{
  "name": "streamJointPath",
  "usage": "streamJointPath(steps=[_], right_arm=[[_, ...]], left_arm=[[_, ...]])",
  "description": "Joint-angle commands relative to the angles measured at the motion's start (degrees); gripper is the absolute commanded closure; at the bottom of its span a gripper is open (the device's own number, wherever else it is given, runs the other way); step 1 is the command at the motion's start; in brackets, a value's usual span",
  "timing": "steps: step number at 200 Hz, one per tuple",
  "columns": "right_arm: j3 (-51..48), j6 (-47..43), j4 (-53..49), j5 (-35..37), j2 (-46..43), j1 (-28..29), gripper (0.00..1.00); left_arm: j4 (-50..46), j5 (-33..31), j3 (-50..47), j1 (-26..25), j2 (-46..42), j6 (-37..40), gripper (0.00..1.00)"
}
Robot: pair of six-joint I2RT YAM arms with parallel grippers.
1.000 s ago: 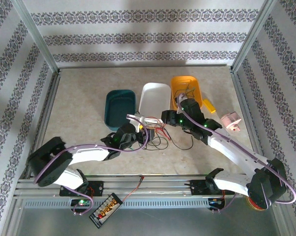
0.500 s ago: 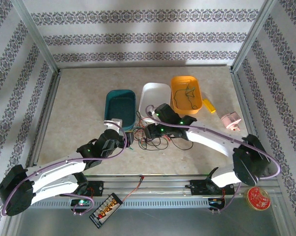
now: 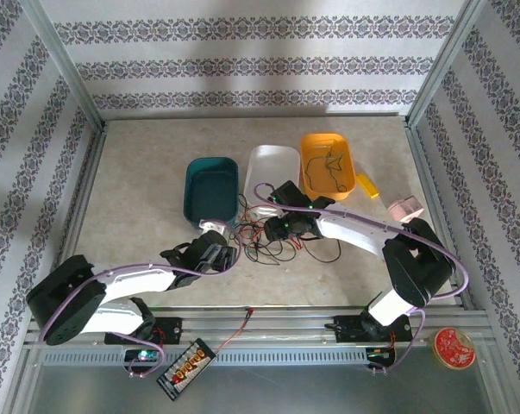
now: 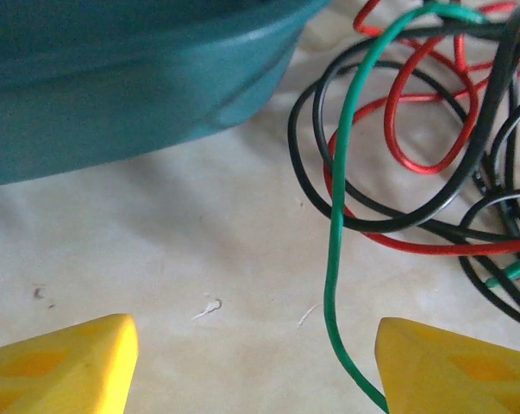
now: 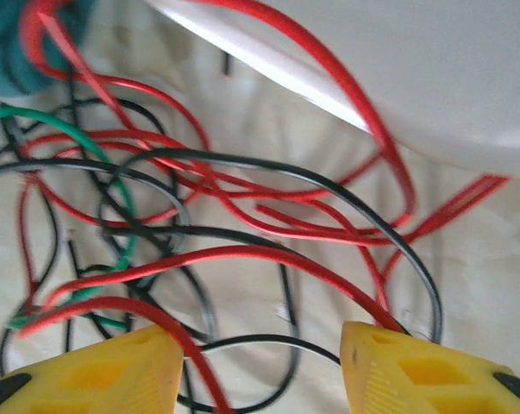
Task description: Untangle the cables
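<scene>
Left gripper: jaws wide apart, clamped on nothing, low over the bare table. Just inside its right-hand yellow fingertip, a single green strand of the cables. Ahead and to the right, the red, black and green loops of the tangle. Ahead and to the left, close by, the wall of the teal tray.

Right gripper: jaws likewise apart, down over the cables. Red and black strands loose across the gap, none pinched. Beyond, the rim of the white tray, with one red strand arched across it.

From above: left gripper and right gripper at either side of the cables, midway between the left and right edges of the table and toward its near edge. Behind the tangle, three trays in a row: teal tray, white tray, orange tray. Inside the orange tray, a few more thin wires, dark, possibly black or green. Just right of the orange tray, a small yellow piece. Nearer the right edge, a pink object.

Off the table, below the near rail: a black circuit board with markings too small to read, and a red wire up to the rail. By the near right corner, a red round disc, its pattern also unreadable.
</scene>
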Motion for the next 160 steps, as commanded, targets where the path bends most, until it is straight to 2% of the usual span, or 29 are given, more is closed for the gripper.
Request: streamJointPath(steps=[1, 20, 49, 73, 132, 160], right_arm=[[-2.3, 1.5, -1.6, -0.1, -2.0, -1.0, 0.49], [-2.9, 1.5, -1.7, -0.1, -2.5, -1.4, 0.50], [-3.2, 1.7, -1.5, 0.0, -3.3, -1.7, 0.50], [-3.2, 1.4, -1.5, -0.2, -3.2, -1.8, 0.50], [-4.5, 1.2, 0.6, 0.5, -5.1, -1.9, 0.50], [-5.6, 0.6, 2.7, 1.9, -8.8, -2.4, 0.50]], left_arm=[[6.3, 0.2, 2.0, 0.6, 3.5, 2.1, 0.30], [7.8, 0.5, 3.0, 0.6, 6.5, 2.3, 0.42], [6.0, 1.1, 4.0, 0.6, 6.6, 2.6, 0.83], [2.6, 1.7, 3.9, 0.4, 2.0, 3.2, 1.00], [-6.9, 4.9, 5.3, 0.2, -20.2, 8.4, 1.00], [-8.0, 5.8, 7.3, 0.2, -24.8, 10.5, 1.00]])
